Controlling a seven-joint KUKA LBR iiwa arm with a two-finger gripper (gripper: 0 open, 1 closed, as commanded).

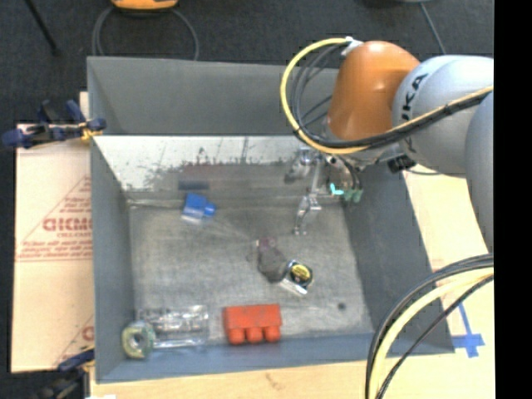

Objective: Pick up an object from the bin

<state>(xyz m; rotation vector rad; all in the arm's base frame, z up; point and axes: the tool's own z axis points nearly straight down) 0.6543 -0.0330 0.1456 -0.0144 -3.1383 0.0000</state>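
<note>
Hovering at upper right of grey metal bin (108, 264): gripper (304, 221) | open or closed: cannot tell | nearest thing: dark grey lumpy object (269, 261), just below-left, mid-frame, touching small yellow-and-black piece (298, 275)

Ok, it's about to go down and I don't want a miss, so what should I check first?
1. Gripper inside the bin walls: ok.
2. Gripper over a thing: not ok; the grey lump, nearest, lies frontward of it.
3. Grey lump clear of neighbours: not ok; black-and-yellow piece sits close against it.
4. Blue block standing alone: ok.
5. Height above the floor: cannot tell.
</note>
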